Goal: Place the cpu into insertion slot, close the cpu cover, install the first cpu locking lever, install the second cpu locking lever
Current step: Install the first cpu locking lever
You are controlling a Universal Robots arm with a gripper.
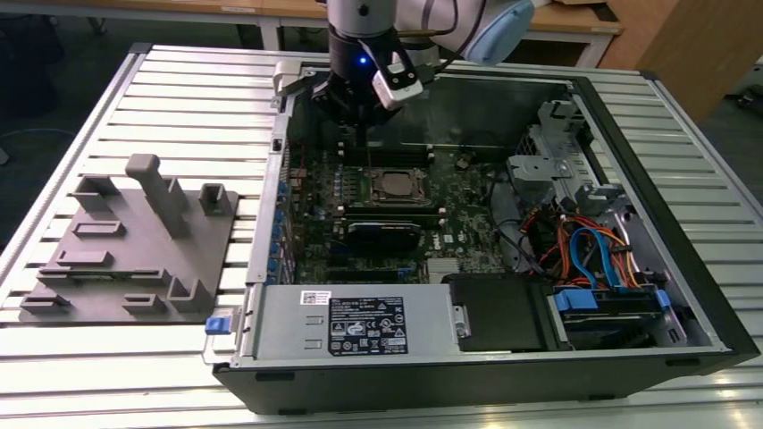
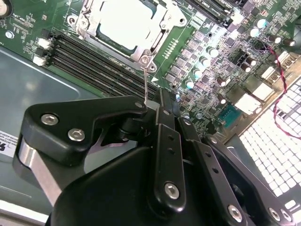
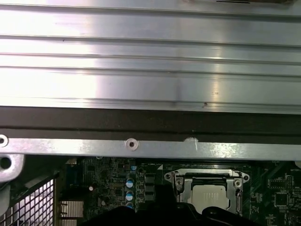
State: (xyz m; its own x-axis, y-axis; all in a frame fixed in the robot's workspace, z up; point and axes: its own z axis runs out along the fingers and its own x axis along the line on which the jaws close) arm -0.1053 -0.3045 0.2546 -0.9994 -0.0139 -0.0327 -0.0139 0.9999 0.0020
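Your pincer (image 2: 153,104) has its tips drawn together on the top end of one thin locking lever (image 2: 146,84), which stands upright from a corner of the insertion slot (image 2: 77,21). Just beyond the tips, one cpu (image 2: 127,21) lies in that slot, framed by one cpu cover (image 2: 141,48). Its far edge is cut off, and the pincer's links hide the board beneath.

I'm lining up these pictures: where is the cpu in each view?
Exterior view: the cpu sits midway on the green board.
Second wrist view: the cpu lies beside the long black slots.
First wrist view: the cpu lies just past the case edge.
Shared landmark: the silver cover framing it.
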